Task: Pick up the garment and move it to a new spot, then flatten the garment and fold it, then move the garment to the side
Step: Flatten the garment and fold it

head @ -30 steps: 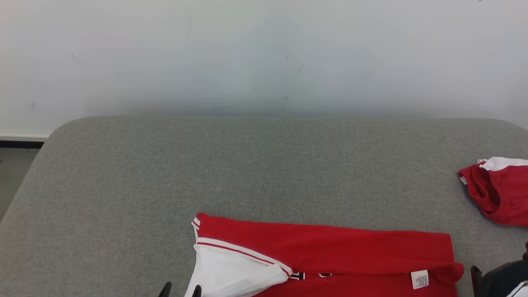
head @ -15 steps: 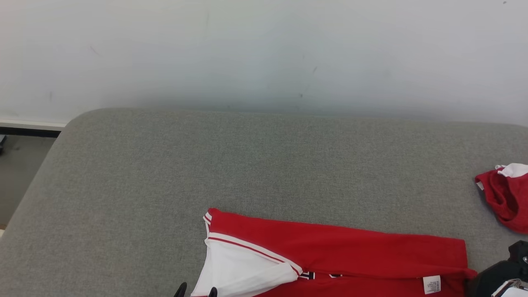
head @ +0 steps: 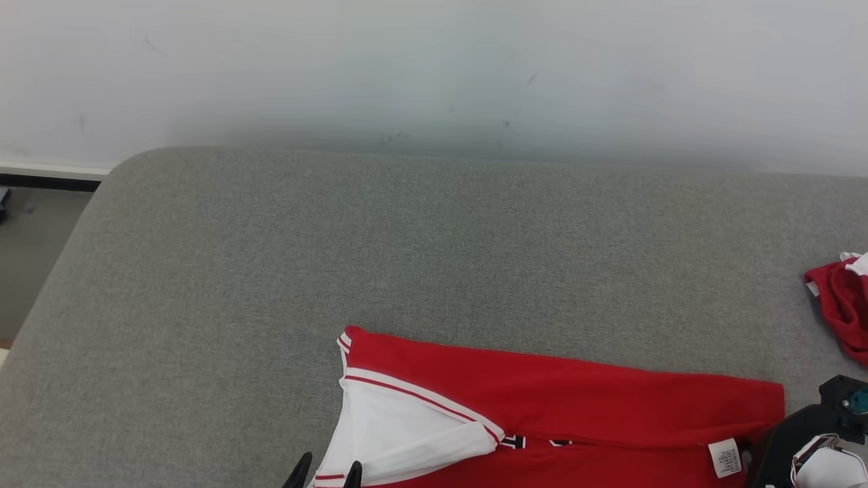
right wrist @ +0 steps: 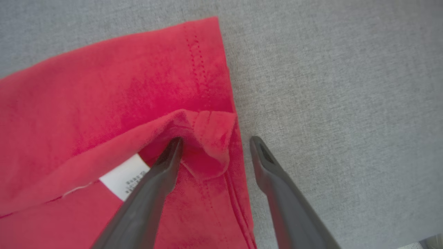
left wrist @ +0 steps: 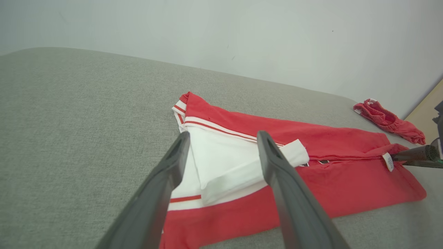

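Since a second ago the head camera has swung, so the far edge of the grey pad [head: 407,237] sits higher in its view and a second red garment [head: 844,305] has slid toward the right border. The red and white shirt [head: 576,400] lies as it did, folded lengthwise on the near part of the pad, below a white wall [head: 407,68].

At the shirt's left end, the left gripper [left wrist: 223,136] is poised with its jaws spread wide over the white sleeve [left wrist: 221,162], gripping nothing; whether the fingertips touch the cloth cannot be told. At the right end, the right gripper [right wrist: 214,140] is also parted and empty. One finger is tucked against a raised fold of red hem beside the care label [right wrist: 124,176], and the other is over bare pad just off the shirt's edge. The second garment is crumpled well apart from the shirt, on the pad's right side.
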Tool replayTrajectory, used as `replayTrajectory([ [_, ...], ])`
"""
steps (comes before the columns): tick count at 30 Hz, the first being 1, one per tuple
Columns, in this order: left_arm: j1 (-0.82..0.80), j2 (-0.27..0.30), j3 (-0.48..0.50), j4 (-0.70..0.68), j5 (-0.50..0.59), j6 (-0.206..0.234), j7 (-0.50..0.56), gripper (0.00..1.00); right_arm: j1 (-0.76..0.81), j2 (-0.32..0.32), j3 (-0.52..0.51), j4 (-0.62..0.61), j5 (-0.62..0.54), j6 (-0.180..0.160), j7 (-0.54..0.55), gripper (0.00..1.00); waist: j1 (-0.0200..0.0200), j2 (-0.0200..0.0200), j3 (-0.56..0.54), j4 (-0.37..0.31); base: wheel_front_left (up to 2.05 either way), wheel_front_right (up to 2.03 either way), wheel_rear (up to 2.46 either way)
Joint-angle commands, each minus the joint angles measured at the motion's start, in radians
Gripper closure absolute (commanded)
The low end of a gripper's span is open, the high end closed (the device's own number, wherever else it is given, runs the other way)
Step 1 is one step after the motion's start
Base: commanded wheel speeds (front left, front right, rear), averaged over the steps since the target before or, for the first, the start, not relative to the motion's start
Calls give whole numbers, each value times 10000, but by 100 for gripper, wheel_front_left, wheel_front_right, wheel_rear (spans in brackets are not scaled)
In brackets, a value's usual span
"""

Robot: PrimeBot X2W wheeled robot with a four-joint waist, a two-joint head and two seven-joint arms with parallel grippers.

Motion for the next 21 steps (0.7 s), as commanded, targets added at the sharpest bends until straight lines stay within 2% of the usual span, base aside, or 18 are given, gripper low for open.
replayTrajectory([
  [1,-61,-12,26,32,95,-59,-58,0,-41,-35,36,137,-112,4,86,0,-2,-1,140,76,0,0,0],
  [7,-178,43,63,91,89,-139,-59,0,-190,-82,80,819,-178,4,641,0,-2,-1,294,172,0,0,0],
  [8,-189,48,67,96,83,-150,-59,0,-197,-93,55,855,-201,4,724,25,-2,-1,307,180,0,0,0],
  [9,-200,57,73,102,77,-157,-59,0,-180,-118,95,872,-207,4,789,73,-2,-1,320,185,0,0,0],
  [10,-200,57,73,102,77,-157,-59,0,-180,-118,95,872,-207,4,789,73,-2,-1,320,185,0,0,0],
  [11,-203,66,89,116,38,-173,-59,0,-112,-184,192,847,-234,4,901,100,-2,-1,323,183,0,0,0],
  [21,-160,55,84,123,-22,-118,-59,0,-81,-398,-134,67,-369,-7,895,100,-2,-1,264,2,0,0,0],
])
